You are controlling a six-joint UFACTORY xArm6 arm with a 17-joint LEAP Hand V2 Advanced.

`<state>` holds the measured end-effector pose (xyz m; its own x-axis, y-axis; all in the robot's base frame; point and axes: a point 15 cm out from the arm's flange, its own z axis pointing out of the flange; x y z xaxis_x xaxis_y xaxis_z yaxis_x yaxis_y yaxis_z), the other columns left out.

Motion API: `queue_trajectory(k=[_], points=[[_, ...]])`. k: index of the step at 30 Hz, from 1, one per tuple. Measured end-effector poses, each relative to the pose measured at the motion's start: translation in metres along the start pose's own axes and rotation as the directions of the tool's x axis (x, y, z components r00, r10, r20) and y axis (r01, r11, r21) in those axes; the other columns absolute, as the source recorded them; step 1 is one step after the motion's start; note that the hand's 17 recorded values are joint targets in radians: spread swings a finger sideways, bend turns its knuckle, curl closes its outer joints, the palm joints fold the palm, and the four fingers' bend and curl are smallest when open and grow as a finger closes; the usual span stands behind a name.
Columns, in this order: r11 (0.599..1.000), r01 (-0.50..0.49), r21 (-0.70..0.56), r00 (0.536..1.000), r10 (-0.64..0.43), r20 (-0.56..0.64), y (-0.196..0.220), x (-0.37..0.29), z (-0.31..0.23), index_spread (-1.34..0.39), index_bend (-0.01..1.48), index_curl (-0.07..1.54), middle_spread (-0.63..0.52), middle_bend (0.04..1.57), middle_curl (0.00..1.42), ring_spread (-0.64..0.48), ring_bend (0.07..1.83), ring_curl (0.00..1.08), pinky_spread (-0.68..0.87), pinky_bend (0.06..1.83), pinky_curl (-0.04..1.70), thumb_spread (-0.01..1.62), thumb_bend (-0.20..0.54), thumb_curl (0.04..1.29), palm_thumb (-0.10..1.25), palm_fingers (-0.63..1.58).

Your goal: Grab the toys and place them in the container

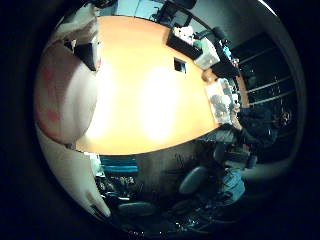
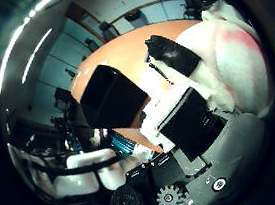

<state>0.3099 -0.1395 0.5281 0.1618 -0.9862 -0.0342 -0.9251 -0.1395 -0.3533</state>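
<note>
Thumb-side palm view: hand (image 2: 176,112) empty, its white-and-pink palm in view.

Your right hand (image 2: 176,112) raised well above the table, palm facing down, white and black fingers (image 2: 113,97) curled inward, holding nothing

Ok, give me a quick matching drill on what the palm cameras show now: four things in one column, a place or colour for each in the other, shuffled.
Things:
1. palm of the hand
2. table
3. chair
4. clear box

Place or colour:
A. on the floor
B. orange
C. at the table's edge
D. white and pink

Pairs: 1-D, 2-B, 3-A, 4-C.
</note>
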Motion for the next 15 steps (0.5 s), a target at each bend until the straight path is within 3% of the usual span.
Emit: queue_trajectory(k=[8, 15], points=[[0.988, 0.140, 0.070, 0.985, -0.146, 0.095, -0.044, -0.128, -0.023, -0.18, 1.20, 0.74, -0.11, 1.40, 0.74, -0.23, 1.34, 0.81, -0.18, 1.20, 0.99, 1.36, -0.008, 0.27, 0.88, 1.11], [0.966, 0.236, 0.103, 0.948, -0.252, 0.193, -0.052, -0.224, -0.035, -0.18, 1.20, 0.74, -0.11, 1.40, 0.73, -0.23, 1.33, 0.82, -0.19, 1.17, 1.04, 1.36, -0.006, 0.27, 0.88, 1.12]])
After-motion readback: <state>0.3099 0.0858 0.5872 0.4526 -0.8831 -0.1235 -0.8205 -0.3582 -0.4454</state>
